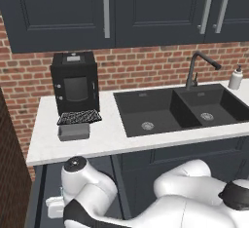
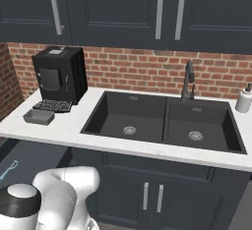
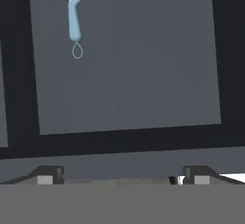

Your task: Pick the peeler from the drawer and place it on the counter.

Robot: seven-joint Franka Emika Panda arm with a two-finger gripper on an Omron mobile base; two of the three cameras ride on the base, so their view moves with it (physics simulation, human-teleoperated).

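The drawer (image 2: 37, 156) stands pulled open under the left end of the counter (image 2: 69, 126), and the arm bends down over it. On the drawer's grey floor (image 3: 134, 65) lies the pale-blue peeler (image 3: 74, 19), at the upper left of the hand view and well ahead of the fingers. The peeler (image 2: 9, 169) also shows at the left edge of the right base view. My gripper (image 3: 122, 177) hangs above the drawer, open, its two fingertips (image 3: 48, 175) wide apart with nothing between them. In the left base view the arm hides most of the drawer (image 1: 40, 188) under the counter (image 1: 107, 142).
A black coffee machine (image 1: 74, 83) stands on the counter's left, with a small grey tray (image 1: 74, 132) in front of it. To the right are the black double sink (image 1: 180, 107), its faucet (image 1: 197, 66) and a soap dispenser (image 1: 236, 78). Dark cupboards hang above.
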